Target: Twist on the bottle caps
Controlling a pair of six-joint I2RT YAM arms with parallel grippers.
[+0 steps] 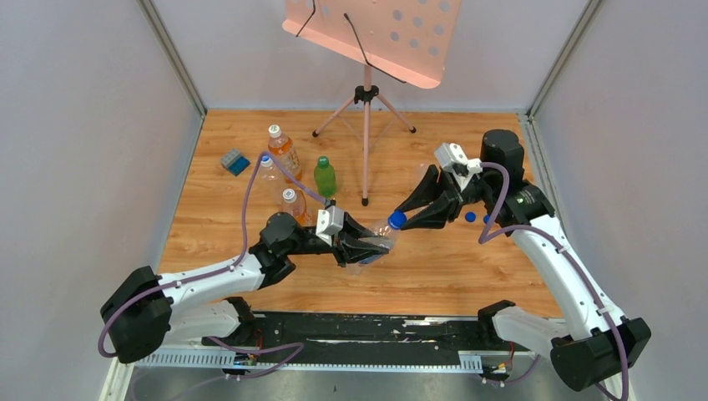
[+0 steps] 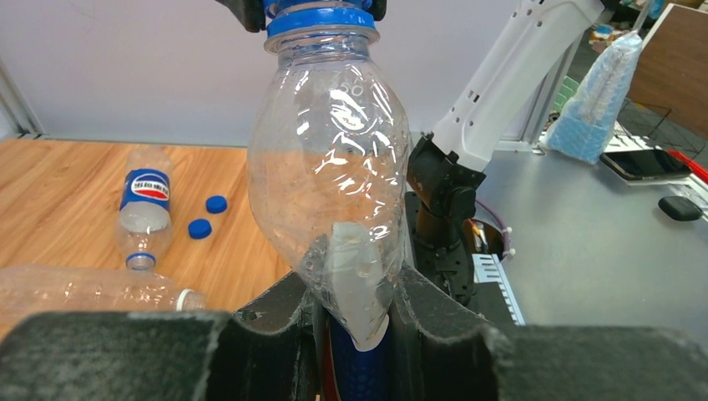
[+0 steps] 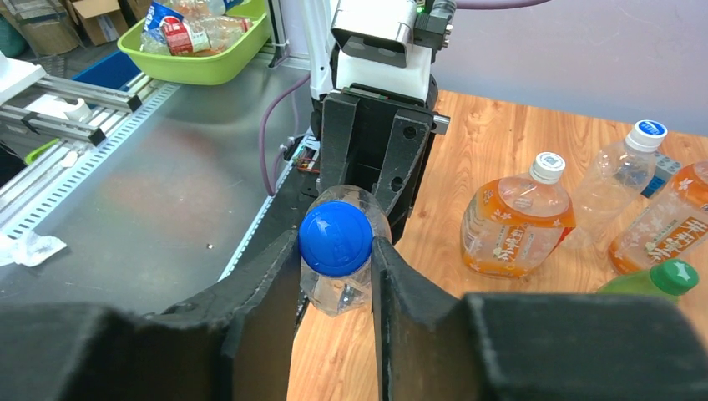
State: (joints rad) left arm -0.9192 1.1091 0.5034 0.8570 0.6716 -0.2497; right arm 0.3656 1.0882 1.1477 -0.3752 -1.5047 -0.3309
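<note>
The left claw (image 1: 367,248) pinches the clear bottle (image 2: 330,167) by its middle in mid-air; the right claw (image 1: 409,219) pinches the blue cap (image 3: 336,238) on its neck. Screwing is in hand, and the next move is likely to twist the cap tight.

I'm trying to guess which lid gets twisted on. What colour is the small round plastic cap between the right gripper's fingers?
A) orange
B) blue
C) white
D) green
B: the right wrist view shows the small round blue plastic cap on the neck of the clear plastic bottle, pinched between the fingers of the right gripper.
</note>
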